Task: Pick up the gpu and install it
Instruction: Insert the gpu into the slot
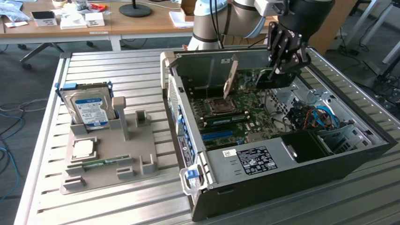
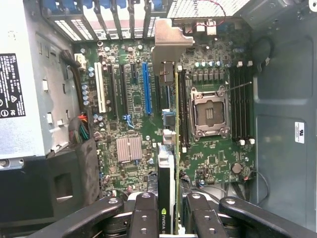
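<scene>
Gpu [image 2: 166, 183] is sitting edge-on between the matte black fingers [image 2: 146, 213] of the gripper [image 2: 173, 220]; the fingers are standing partly closed, pinching the card from both faces near one end; the card is showing a thin green edge with a glossy black block on one side, and its bent silver metal bracket [image 2: 171, 44] is pointing toward the slotted rear wall of the case; the gpu is hanging upright inside the open computer case [image 1: 281, 183], over the green motherboard [image 2: 133, 99], lined up beside a long blue slot [image 2: 146, 89] and the square metal processor socket [image 2: 209, 111]; whether its lower edge is touching the board cannot be told; a small ribbed silver heat sink [image 2: 129, 148] is lying near the blue slot; a grey boxy power supply [image 2: 20, 89] is filling one corner; outside the case, a silver hard drive [image 1: 92, 107] is leaning in a grey moulded holder [image 1: 119, 154] on the ridged metal table [image 1: 125, 65].
</scene>
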`<action>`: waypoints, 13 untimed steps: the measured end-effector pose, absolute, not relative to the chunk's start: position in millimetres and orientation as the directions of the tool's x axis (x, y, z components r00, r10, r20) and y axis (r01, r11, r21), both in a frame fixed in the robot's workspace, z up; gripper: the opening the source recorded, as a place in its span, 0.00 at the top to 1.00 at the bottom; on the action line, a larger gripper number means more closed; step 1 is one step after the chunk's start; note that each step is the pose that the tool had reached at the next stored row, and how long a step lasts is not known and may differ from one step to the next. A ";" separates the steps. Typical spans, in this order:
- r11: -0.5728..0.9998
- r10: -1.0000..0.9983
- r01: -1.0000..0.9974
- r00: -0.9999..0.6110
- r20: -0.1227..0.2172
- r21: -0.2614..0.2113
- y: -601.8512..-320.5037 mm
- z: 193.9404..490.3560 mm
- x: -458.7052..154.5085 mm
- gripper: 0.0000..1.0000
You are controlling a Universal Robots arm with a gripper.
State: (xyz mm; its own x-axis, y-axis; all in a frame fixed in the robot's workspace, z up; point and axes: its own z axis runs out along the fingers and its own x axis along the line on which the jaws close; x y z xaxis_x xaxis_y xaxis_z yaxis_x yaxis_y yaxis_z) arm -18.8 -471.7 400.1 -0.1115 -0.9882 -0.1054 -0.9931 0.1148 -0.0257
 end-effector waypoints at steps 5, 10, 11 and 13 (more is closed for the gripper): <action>0.115 -0.988 -0.993 -0.112 -0.105 -0.026 -471.7 399.7 -18.9 0.73; 0.115 -0.988 -0.993 -0.112 -0.105 -0.026 -471.7 398.8 -18.9 0.73; 0.115 -0.988 -0.993 -0.112 -0.105 -0.026 -471.8 398.7 -19.0 0.73; 0.115 -0.988 -0.993 -0.112 -0.105 -0.026 -471.8 398.5 -18.9 0.73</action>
